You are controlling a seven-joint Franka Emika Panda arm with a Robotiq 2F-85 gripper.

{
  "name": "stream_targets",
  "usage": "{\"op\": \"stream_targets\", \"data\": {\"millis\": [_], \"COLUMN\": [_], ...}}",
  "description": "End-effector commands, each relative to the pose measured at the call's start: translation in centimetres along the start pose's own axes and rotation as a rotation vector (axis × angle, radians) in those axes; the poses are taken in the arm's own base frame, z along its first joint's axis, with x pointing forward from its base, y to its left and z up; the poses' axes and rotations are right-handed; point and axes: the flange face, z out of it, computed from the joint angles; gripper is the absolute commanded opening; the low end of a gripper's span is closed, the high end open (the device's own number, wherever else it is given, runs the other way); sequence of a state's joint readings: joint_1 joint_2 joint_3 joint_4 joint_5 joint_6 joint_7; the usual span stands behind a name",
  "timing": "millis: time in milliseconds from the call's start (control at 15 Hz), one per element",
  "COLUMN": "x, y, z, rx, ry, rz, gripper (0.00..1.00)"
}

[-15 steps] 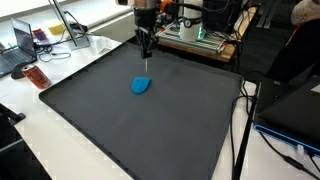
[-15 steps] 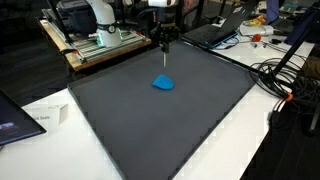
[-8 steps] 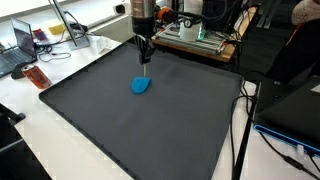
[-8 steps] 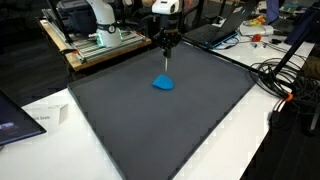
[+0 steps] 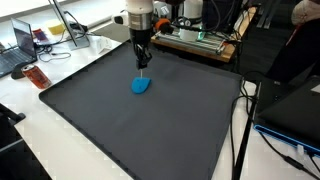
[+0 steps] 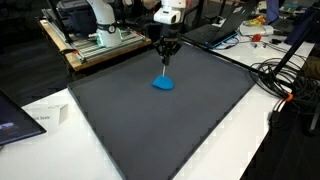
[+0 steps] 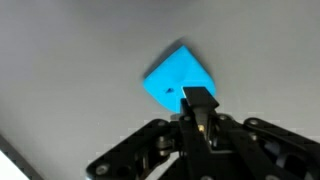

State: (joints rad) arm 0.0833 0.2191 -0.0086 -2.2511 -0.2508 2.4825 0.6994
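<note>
A small blue lump [image 5: 141,86] lies on the far half of a dark grey mat [image 5: 150,135]; in the exterior view from the opposite side the blue lump [image 6: 163,84] lies on the same mat [image 6: 160,135]. My gripper [image 5: 143,62] points straight down just above and behind it, also seen from the opposite side [image 6: 165,58]. In the wrist view the blue lump [image 7: 178,78] lies just beyond my gripper [image 7: 198,102], whose dark fingers are pressed together. A thin pale sliver seems to hang below the tips in both exterior views; I cannot tell what it is.
Behind the mat stands a machine on a wooden board [image 5: 200,38], seen from the opposite side too [image 6: 95,40]. Laptops [image 5: 18,45] and a red object [image 5: 37,77] sit on the white table. Cables [image 6: 285,80] run along one side. A white card [image 6: 45,115] lies beside the mat.
The gripper has come down a little and drifted closer to the blue lump, staying shut. The lump has not moved.
</note>
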Motion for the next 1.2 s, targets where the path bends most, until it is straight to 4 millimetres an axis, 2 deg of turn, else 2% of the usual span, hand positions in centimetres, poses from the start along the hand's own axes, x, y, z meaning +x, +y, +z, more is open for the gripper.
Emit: {"op": "stream_targets", "data": {"millis": [0,733,1133], "x": [0.5,1.1,1.7], "y": [-0.3,-0.6,-0.5], "z": [1.0,3.1,5.2], "rx": [-0.051,-0.068,-0.098], "ry": [-0.037,-0.108,-0.147], "rz": [0.015,-0.004,-0.002], "gripper": [0.03,0.03,0.03]}}
